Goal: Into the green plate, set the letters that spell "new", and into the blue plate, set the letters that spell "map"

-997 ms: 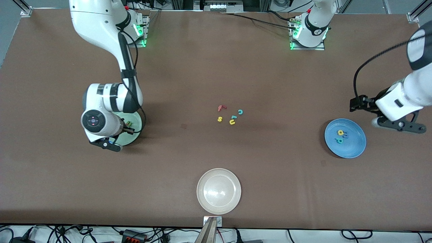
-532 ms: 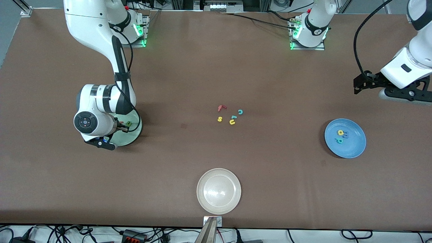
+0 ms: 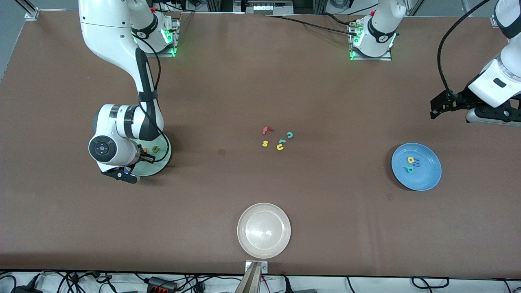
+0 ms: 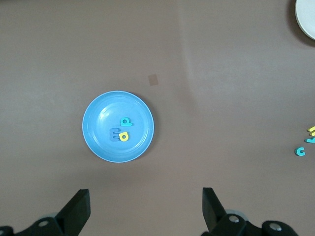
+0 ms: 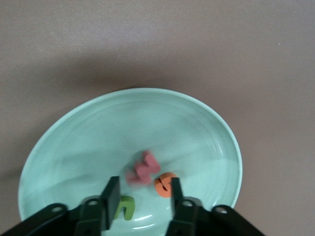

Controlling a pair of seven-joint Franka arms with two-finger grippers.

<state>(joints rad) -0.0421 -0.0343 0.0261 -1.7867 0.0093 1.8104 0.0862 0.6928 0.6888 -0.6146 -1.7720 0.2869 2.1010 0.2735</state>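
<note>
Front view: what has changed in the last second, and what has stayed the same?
The right pincer, over the green plate, opened and let the pink "w" fall free. The left pincer, open, rose away from the blue plate. The plates and loose letters stayed.

Two white Franka arms with black grippers

Glossy white shells with black joint bands; green lights glow at both bases. A black cable runs along each arm. The right arm's point(image 3: 122, 134) wrist end cap is a dark disc with small red marks.
</note>
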